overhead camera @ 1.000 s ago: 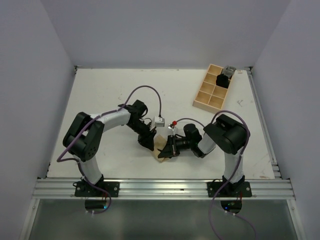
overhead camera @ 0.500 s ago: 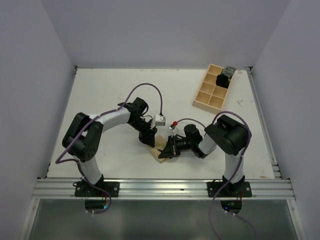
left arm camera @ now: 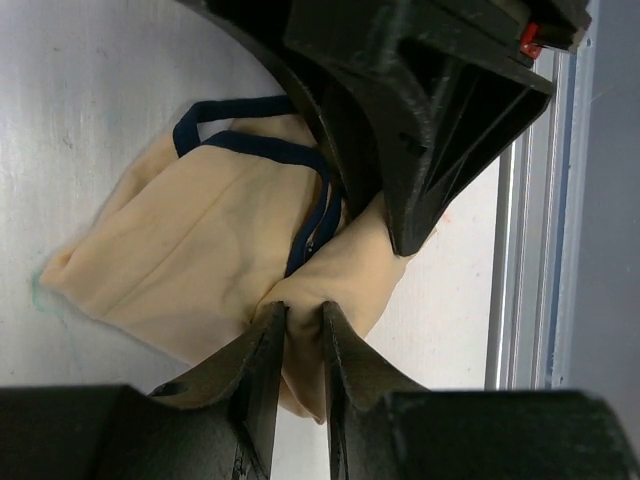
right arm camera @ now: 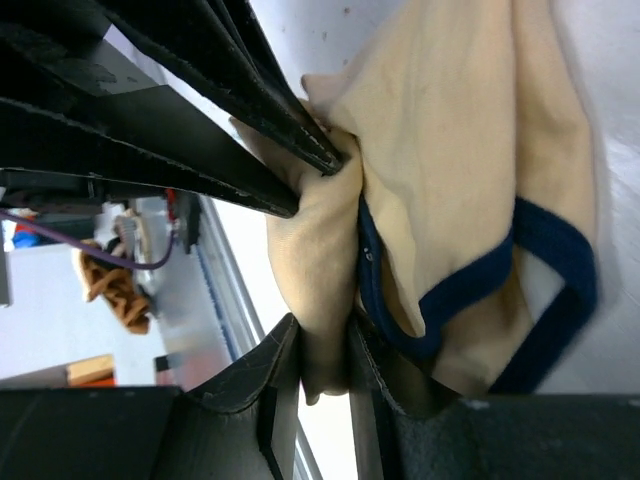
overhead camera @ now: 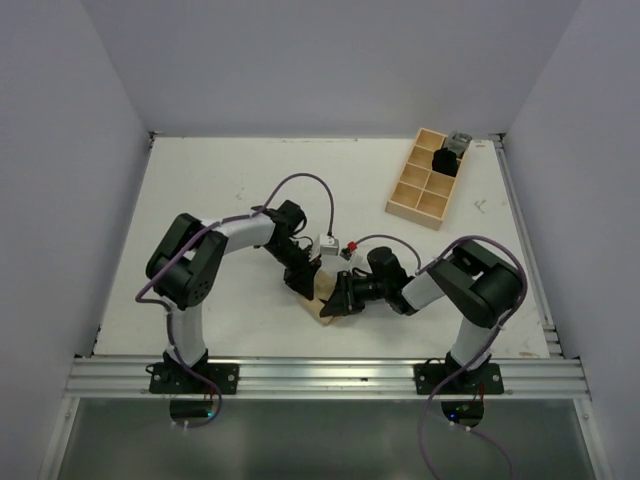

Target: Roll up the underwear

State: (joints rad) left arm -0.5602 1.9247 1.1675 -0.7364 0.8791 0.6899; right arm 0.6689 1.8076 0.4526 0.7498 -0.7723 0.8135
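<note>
Underwear [overhead camera: 325, 303] lies bunched on the white bench [overhead camera: 200, 200], hemmed in by both arms. The left pincer [overhead camera: 304, 282] is at its left side and the right pincer [overhead camera: 337, 300] at its right, their black fingers crowding over the cloth and hiding part of it. Well apart from the underwear, far off to the right, sits a light wooden tray [overhead camera: 412, 217]; one compartment near its far end holds a dark item [overhead camera: 445, 160]. The garment is tan-beige with dark blue trim, folded and creased. Each pincer is clamped on a pinched-up fold of it — the wrist views show cloth squeezed between both pairs of fingers.
</note>
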